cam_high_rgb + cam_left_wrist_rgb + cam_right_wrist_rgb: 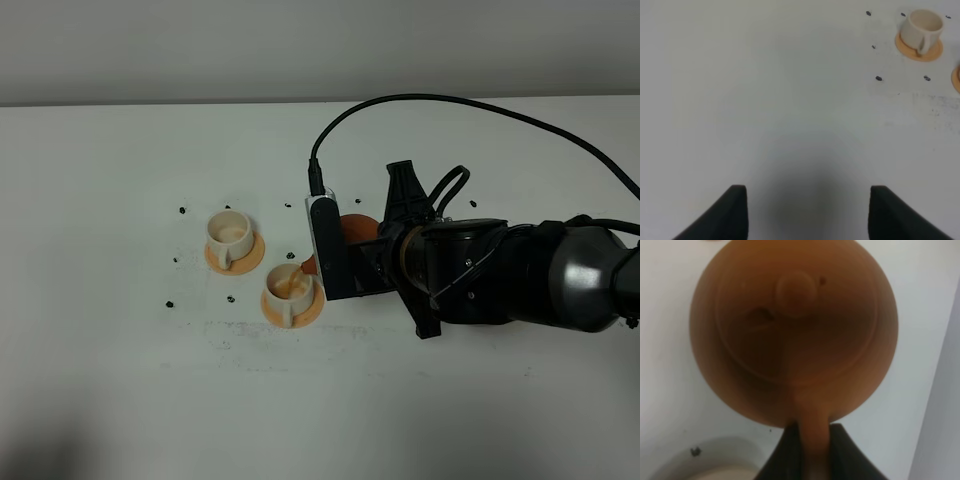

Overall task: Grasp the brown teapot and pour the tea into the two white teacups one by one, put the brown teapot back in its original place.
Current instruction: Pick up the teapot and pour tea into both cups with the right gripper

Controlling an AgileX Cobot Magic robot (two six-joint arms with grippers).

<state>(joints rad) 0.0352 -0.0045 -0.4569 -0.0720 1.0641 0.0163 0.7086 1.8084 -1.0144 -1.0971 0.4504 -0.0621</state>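
1. teapot (356,228) is off the table, tipped spout-down over the near cup (283,303), mid-table and just to the right of that cup in the high view.
2. tea (291,284) runs from the spout into the near cup; the liquid inside looks orange-brown.
3. right gripper (812,455) is clamped on the teapot's handle (810,425), with a dark finger on either side of it (the wrist view looks straight onto the lid and its knob (795,287)).
4. near cup stands upright on its orange saucer (312,310).
5. far cup (228,232) stands upright on its own saucer (252,255), up and left of the near cup and not touching it. Cannot tell if it holds tea.
6. left gripper (807,189) is spread wide and holds nothing. It hangs over bare table (765,100), well apart from both cups.
7. small black marks (181,210) are dotted on the table around the cups.
8. black cable (450,100) arcs above the right arm.
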